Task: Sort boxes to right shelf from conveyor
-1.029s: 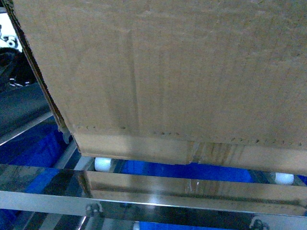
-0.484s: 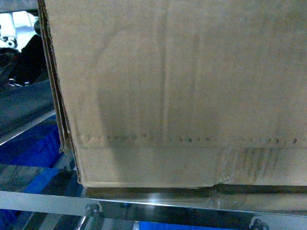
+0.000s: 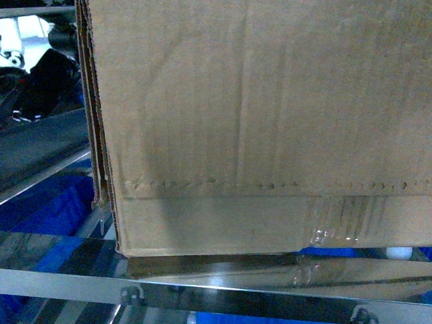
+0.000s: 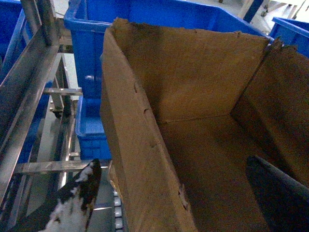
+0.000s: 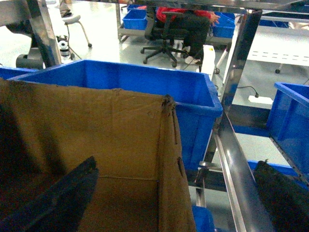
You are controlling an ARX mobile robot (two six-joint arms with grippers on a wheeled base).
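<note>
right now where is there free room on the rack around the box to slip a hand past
Left of the cardboard box, bare rack rails run beside its left wall, the widest free strip. On the right, only a narrow gap lies between the box wall and the steel side rail. Behind the box, a blue bin crowds it.

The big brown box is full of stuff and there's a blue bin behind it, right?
Not quite. The brown box is empty: the left wrist view looks down inside and shows only its bare cardboard floor and walls. The rest is right: a blue bin does sit just behind it.
</note>
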